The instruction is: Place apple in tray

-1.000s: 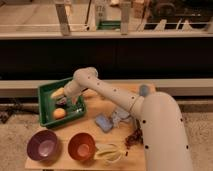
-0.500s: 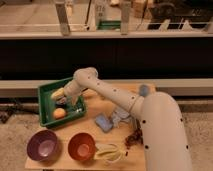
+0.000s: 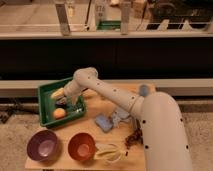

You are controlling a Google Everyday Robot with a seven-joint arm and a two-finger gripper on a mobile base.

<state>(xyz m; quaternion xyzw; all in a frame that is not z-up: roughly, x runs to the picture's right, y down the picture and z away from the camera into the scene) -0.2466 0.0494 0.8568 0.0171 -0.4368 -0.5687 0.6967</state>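
Orange-yellow apple [image 3: 59, 113] lies in tray [image 3: 46, 102] — end effector [image 3: 67, 102] just above.

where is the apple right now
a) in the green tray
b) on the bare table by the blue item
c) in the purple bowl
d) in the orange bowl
a: the apple lies inside the green tray, with the gripper just above and to its right over the tray.

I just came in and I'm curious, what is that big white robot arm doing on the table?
The white robot arm reaches across the wooden table into the green rectangular plastic tray. Its gripper hangs over the tray, right above the small round orange-yellow apple, which already lies inside. A paler yellow oblong item lies in the tray too. The purple bowl and orange bowl sit nearer the front edge.
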